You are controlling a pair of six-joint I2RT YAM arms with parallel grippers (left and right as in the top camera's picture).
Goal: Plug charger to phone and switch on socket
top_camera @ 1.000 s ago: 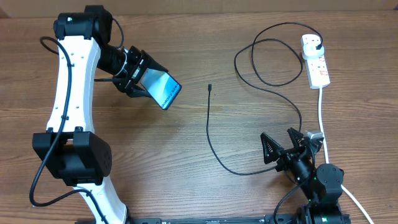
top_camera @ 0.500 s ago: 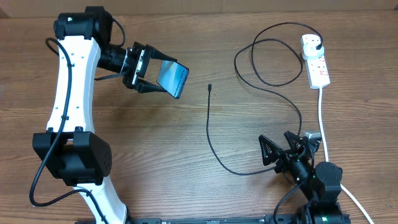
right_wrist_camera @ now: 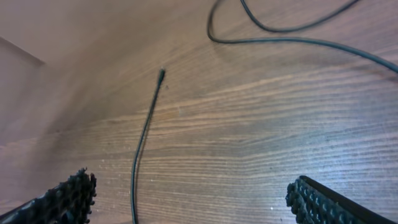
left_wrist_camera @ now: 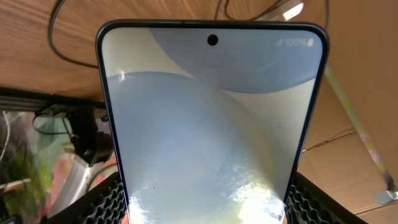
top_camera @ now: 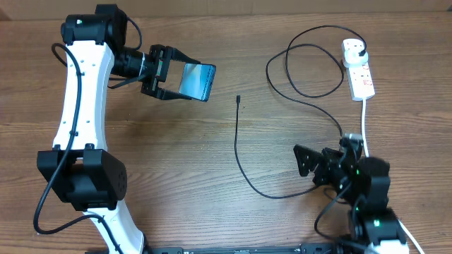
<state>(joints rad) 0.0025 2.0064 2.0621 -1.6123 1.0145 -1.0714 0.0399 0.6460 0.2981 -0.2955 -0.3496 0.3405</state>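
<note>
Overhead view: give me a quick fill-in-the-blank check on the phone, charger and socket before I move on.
1. The left gripper is ____ on the phone.
2. The right gripper has its jaws ____, with nothing between them.
3. The charger has its connector tip lying loose, ____ connected to the phone.
4. At the socket, the charger's white plug is ____ in.
Missing words: shut; open; not; plugged.
</note>
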